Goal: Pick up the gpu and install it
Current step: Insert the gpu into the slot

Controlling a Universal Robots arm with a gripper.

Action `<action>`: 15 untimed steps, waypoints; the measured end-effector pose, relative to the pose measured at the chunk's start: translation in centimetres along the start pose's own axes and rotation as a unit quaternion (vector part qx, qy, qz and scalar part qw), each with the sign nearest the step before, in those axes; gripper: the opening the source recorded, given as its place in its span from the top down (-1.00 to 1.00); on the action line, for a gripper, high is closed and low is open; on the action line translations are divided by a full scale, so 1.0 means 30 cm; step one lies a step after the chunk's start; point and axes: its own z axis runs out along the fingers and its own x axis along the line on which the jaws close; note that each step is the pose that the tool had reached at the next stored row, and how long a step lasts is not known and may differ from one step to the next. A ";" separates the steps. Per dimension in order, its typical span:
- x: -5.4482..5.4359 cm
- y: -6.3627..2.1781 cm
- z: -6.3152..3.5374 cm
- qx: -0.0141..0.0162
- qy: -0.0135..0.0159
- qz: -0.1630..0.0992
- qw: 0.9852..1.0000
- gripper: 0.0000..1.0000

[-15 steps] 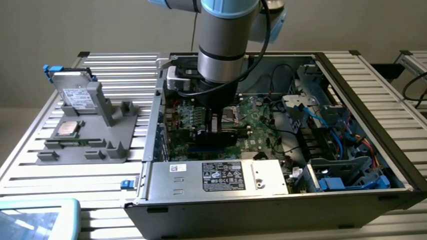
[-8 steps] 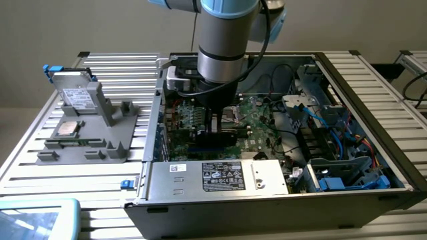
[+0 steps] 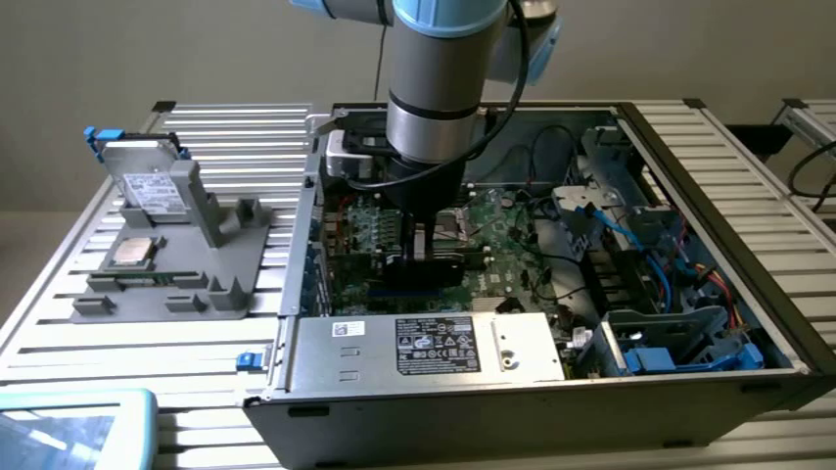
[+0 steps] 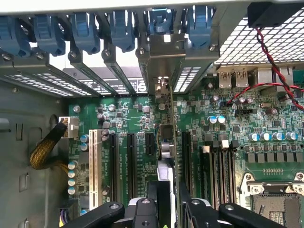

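In the wrist view the gpu shows edge-on as a thin card standing upright over the green motherboard, among the black expansion slots. Its silver end bracket lies against the case's rear slot openings. My gripper is shut on the card, with one black finger on each side of it. In the exterior view the arm reaches straight down into the open computer case. There my gripper holds the dark gpu low over the motherboard.
A grey fixture at the exterior view's left carries a silver drive and a square CPU chip. The power supply lines the case front. Blue cables, blue slot latches and a yellow-sleeved cable crowd the case.
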 end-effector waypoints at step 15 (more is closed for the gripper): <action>-0.002 0.001 0.003 0.000 0.000 0.000 1.000 0.45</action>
